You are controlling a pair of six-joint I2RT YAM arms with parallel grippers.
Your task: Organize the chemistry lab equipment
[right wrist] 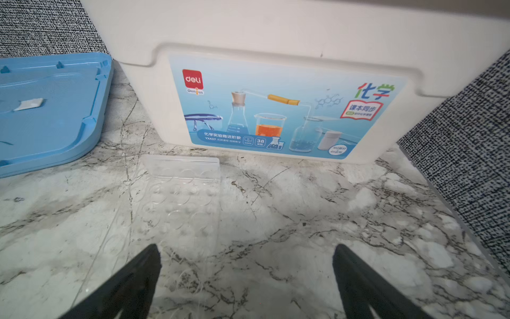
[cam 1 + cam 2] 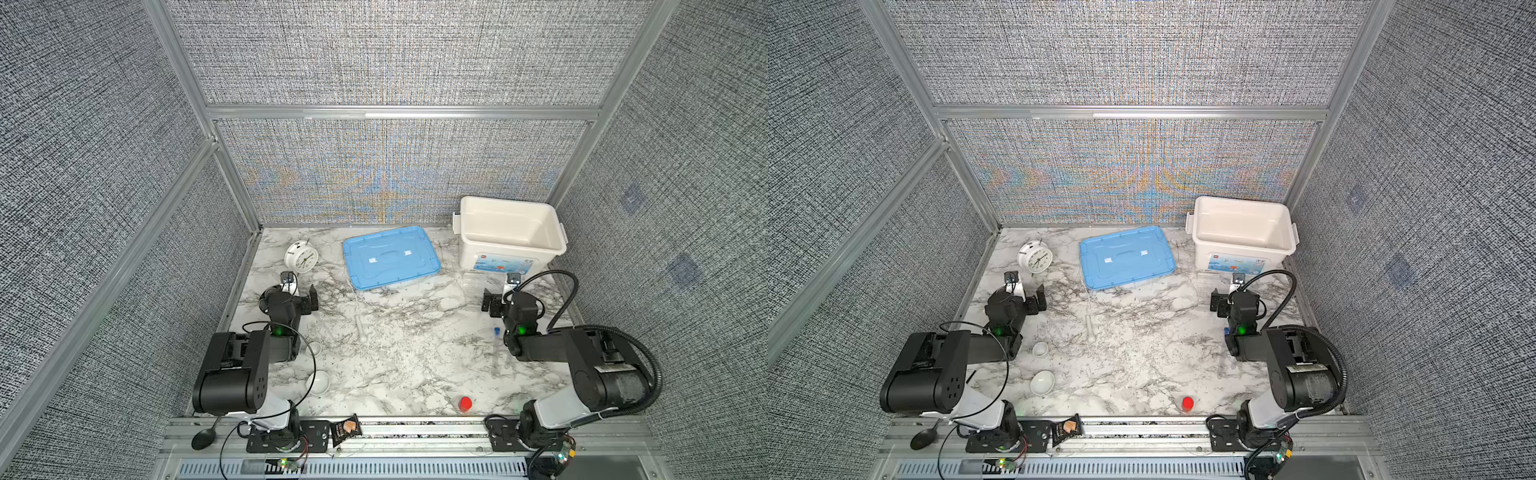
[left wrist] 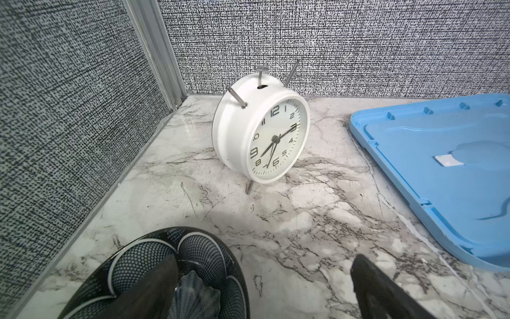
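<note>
Hovering, nothing begun: left claw [image 3: 264,259] stood wide open, empty; right claw [image 1: 247,250] likewise. Item one: pestle [image 2: 360,328] lay loose mid-table. I judged it best pinched across shaft, lowered into white kit box [image 2: 512,204].

Two high views down over the same table [image 2: 415,365]; left wrist low near clock [image 3: 259,132], right near box [image 1: 276,27].

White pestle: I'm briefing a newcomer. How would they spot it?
Find the flat blue plastic lid on the marble table. In front of its left corner lies the white pestle-like stick. Unlike the two round white dishes nearby, it is long and slim.
</note>
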